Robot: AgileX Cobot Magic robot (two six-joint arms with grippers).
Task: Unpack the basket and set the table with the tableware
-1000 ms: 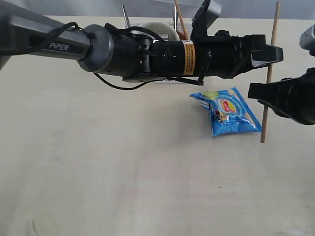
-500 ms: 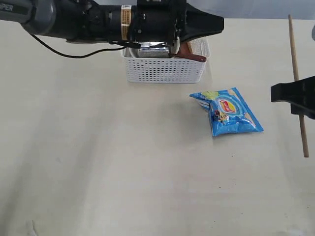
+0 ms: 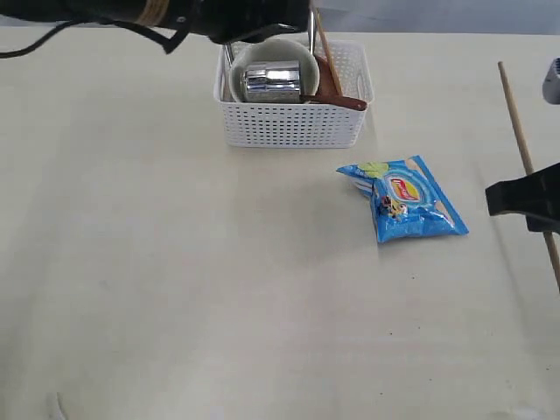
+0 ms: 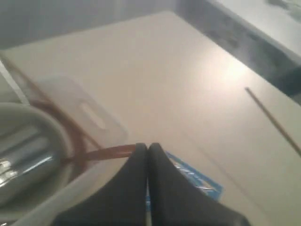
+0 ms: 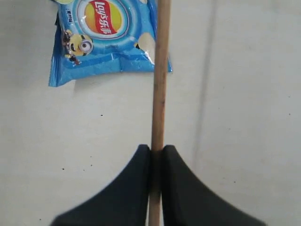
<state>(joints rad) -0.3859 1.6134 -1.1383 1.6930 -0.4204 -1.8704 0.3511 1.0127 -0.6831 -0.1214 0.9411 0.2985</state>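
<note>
Pincers first: the right pincer [image 5: 156, 151] is clamped tight on a thin wooden chopstick [image 5: 160, 70], held off the tabletop [image 3: 175, 280] at the right edge, just right of a blue chip bag [image 3: 404, 199]. The left pincer [image 4: 147, 149] is fully closed with nothing between its jaws (it hangs by the basket rim, near the spoon handle). The white basket [image 3: 293, 127] sits far centre, holding a cream bowl [image 3: 254, 54], steel cup [image 3: 273, 81], wooden spoon [image 3: 339, 101] and a second chopstick [image 3: 322, 39].

1 blue chip bag [image 3: 404, 199] lies flat, label up.
</note>
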